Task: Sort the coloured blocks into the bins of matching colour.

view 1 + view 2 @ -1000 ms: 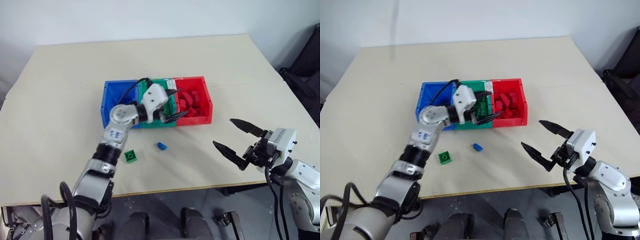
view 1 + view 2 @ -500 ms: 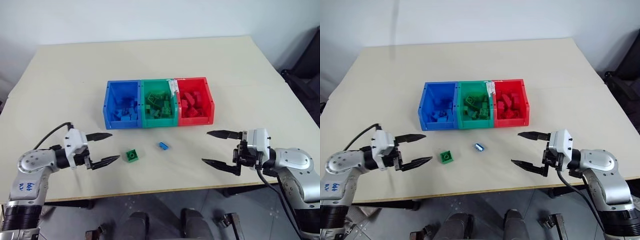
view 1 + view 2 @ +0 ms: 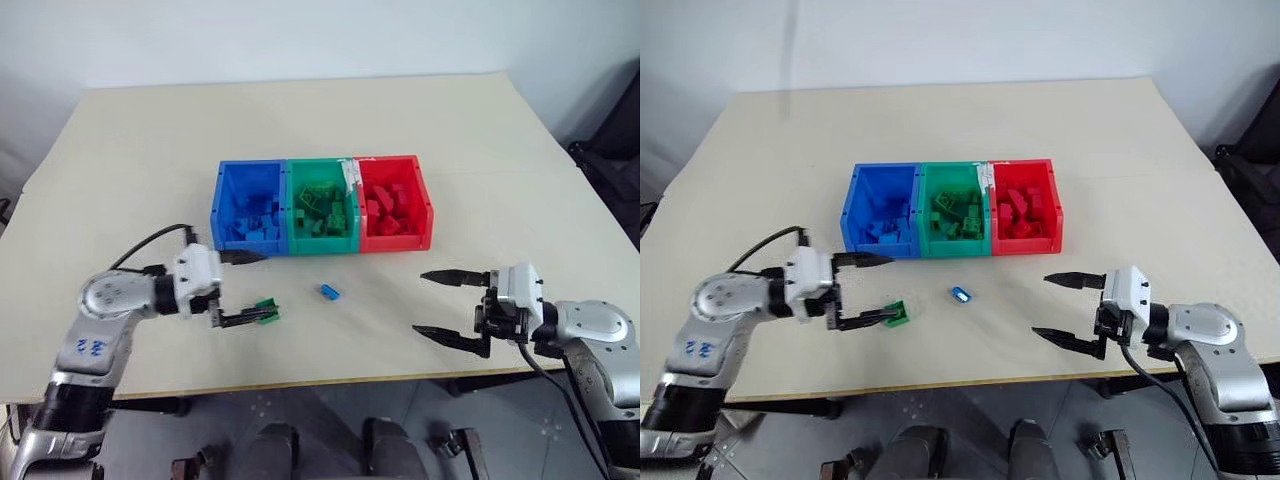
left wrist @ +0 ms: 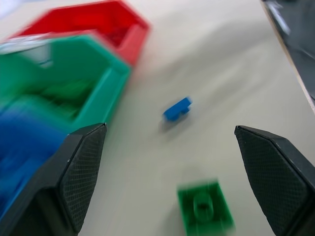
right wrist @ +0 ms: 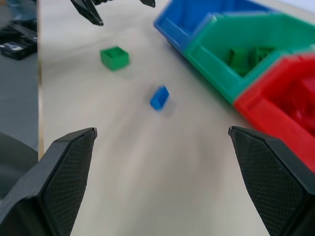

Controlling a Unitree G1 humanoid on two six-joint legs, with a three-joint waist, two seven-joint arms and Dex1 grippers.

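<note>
Three joined bins stand mid-table: blue [image 3: 216, 205], green [image 3: 322, 243] and red [image 3: 427, 205], each with several blocks of its own colour inside. In front of them a green block [image 3: 264, 306] and a smaller blue block [image 3: 328, 291] lie loose on the table. My left gripper [image 3: 265, 288] is open and points right, low over the table. The green block [image 4: 205, 211] lies below its fingers, and the lower fingertip overlaps it in the eye views. My right gripper [image 3: 421, 303] is open with nothing in it, right of the blue block [image 5: 159, 97], pointing left.
The beige table's front edge [image 3: 300, 385] runs just below both grippers. A dark object [image 3: 615, 140] stands off the table's right side. Bare tabletop [image 3: 380, 300] lies between the blue block and my right gripper.
My left arm left the green bin, swung out to the left, then came right to the green block. My right gripper sank and turned to point left.
</note>
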